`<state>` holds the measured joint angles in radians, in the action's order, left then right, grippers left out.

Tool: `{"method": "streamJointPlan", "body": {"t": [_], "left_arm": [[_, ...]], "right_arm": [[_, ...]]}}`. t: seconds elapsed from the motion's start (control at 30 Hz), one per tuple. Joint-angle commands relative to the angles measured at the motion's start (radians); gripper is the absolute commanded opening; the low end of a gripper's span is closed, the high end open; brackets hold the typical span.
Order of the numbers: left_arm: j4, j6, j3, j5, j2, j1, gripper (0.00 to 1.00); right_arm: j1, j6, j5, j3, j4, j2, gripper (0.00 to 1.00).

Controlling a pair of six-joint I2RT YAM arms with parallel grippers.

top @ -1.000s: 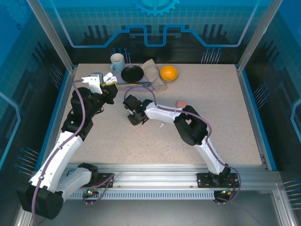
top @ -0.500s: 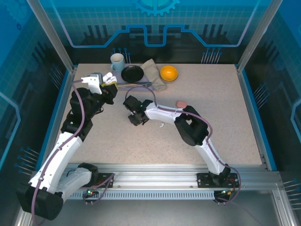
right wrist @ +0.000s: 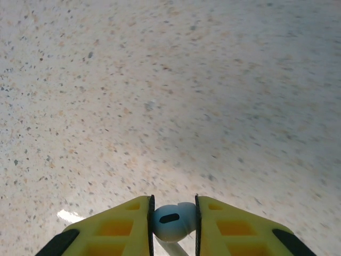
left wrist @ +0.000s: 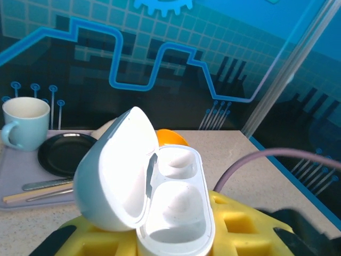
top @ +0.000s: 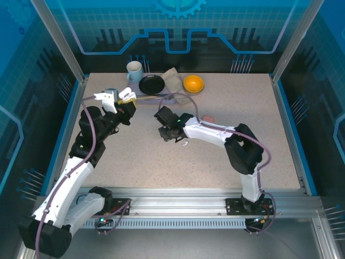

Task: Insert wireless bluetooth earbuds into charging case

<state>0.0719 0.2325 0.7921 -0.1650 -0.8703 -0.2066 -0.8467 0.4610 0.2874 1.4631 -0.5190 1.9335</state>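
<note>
Right gripper [right wrist: 173, 224] clamped a white plastic earbud [right wrist: 170, 217], stem cropped; left gripper [left wrist: 176, 240] clamped an open white charging case [left wrist: 173, 205], lower end cropped.

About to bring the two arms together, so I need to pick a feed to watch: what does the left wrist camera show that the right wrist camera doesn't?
Left wrist: the white charging case, lid open and both sockets empty, clamped in the left gripper; behind it a mug, a black plate and an orange bowl. Right wrist: a white earbud pinched in the right gripper above bare tabletop. Both: yellow fingers and the speckled tabletop.
</note>
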Motion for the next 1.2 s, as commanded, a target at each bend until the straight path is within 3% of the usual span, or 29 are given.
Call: {"method": "streamJointPlan", "body": {"t": [0.0, 0.2, 0.37, 0.47, 0.73, 1.17], "left_arm": [[0.102, -0.036, -0.045, -0.112, 0.026, 0.001, 0.0], [0.215, -0.104, -0.123, -0.232, 0.039, -0.032, 0.0], [0.266, -0.237, -0.158, -0.248, 0.022, -0.15, 0.0], [0.276, -0.317, -0.156, -0.193, -0.008, -0.239, 0.0], [0.409, -0.362, -0.142, 0.03, -0.14, -0.387, 0.0], [0.635, -0.392, -0.009, 0.214, -0.361, -0.488, 0.0]], "right_arm": [[0.027, 0.061, 0.024, -0.072, 0.051, -0.119, 0.24], [0.067, 0.094, 0.045, -0.162, 0.077, -0.332, 0.24], [0.12, 0.109, 0.052, -0.194, 0.082, -0.506, 0.23], [0.154, 0.118, 0.046, -0.196, 0.091, -0.601, 0.23], [0.196, 0.154, 0.004, -0.219, 0.216, -0.811, 0.23], [0.186, 0.334, -0.143, -0.34, 0.577, -0.907, 0.24]]}}
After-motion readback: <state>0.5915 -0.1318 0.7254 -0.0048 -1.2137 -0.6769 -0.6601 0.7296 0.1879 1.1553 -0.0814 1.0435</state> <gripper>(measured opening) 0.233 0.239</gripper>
